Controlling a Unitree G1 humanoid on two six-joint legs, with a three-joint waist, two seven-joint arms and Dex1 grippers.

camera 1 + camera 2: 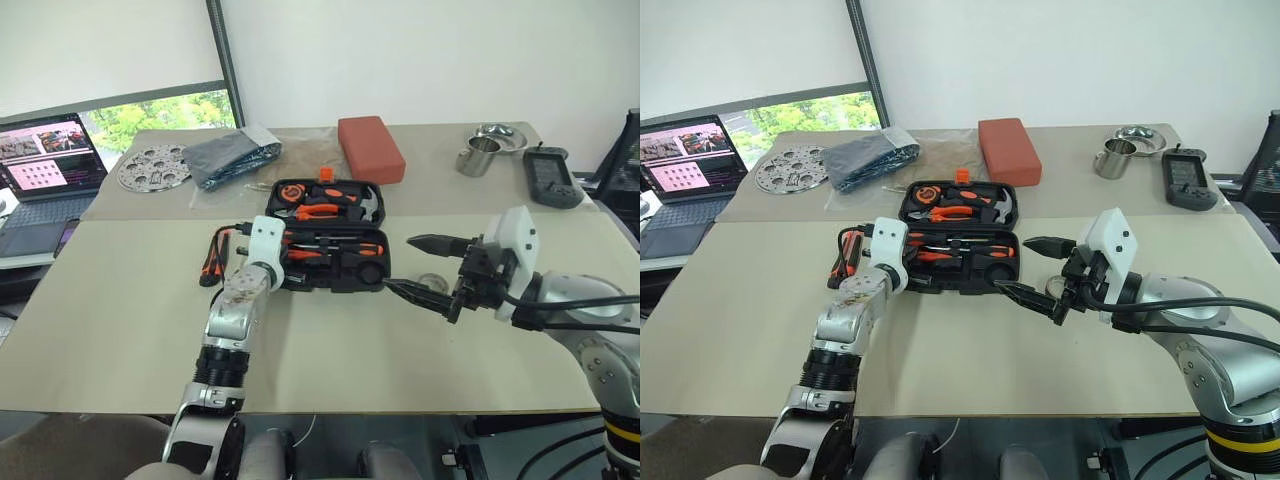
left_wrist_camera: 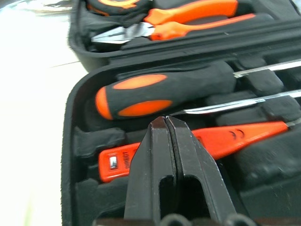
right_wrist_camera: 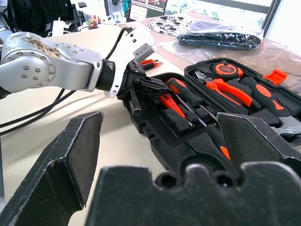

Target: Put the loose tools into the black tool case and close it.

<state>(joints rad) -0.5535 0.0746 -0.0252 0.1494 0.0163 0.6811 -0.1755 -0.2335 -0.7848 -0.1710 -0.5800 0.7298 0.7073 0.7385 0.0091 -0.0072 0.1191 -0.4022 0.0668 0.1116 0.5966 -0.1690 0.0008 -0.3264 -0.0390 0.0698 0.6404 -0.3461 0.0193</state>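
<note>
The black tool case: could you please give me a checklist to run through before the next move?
1. Black tool case lid open: ok.
2. Large screwdriver lying in its slot: ok.
3. Slim orange tester seated in its slot: looks ok.
4. Left gripper shut and empty, over the tester: ok.
5. Right gripper open, beside the case and holding nothing: ok.
6. All loose tools inside: not ok; an orange-black tool lies on the table left of the case.
</note>
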